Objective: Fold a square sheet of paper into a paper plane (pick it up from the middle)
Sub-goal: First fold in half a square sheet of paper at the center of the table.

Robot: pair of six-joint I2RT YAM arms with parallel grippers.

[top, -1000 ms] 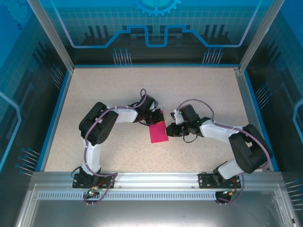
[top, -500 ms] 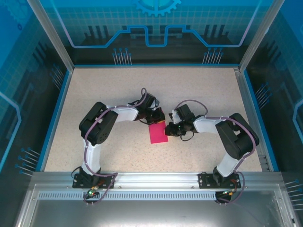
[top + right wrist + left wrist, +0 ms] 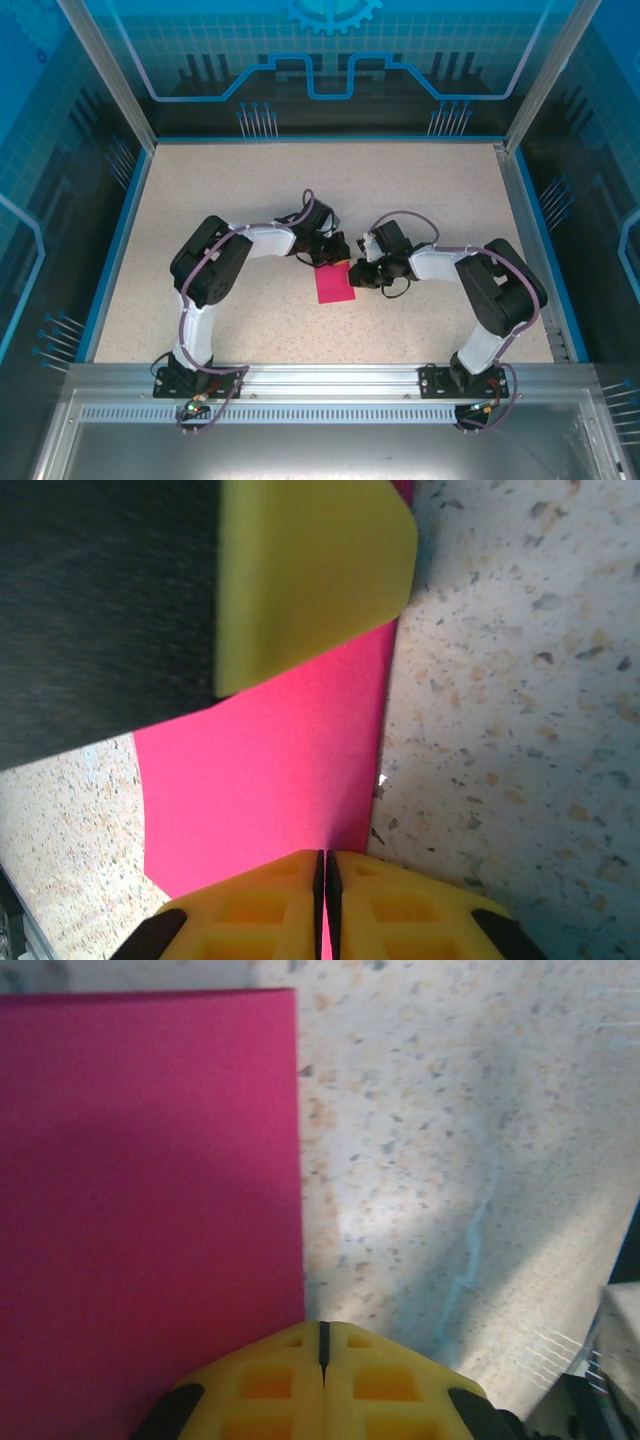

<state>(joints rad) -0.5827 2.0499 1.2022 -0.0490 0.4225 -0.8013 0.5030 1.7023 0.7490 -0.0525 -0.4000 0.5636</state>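
The largest thing before us is the table (image 3: 200,200), a beige speckled stone-look slab inside a blue-walled enclosure. Near its centre lies the square sheet of paper (image 3: 333,286), flat, matte magenta with crisp straight edges, though its 12 o'clock edge is hidden under the left gripper, so we cannot make out its full outline. The left gripper (image 3: 335,258) comes in at the sheet's 12 o'clock. In its wrist view its ribbed yellow fingers (image 3: 280,1380) are pressed together just at the paper's (image 3: 150,1210) 3 o'clock edge. The right gripper (image 3: 353,272) sits at the sheet's 2 o'clock corner, jaws slightly open over the paper (image 3: 270,770) (whether any paper is nipped inside, we cannot tell).
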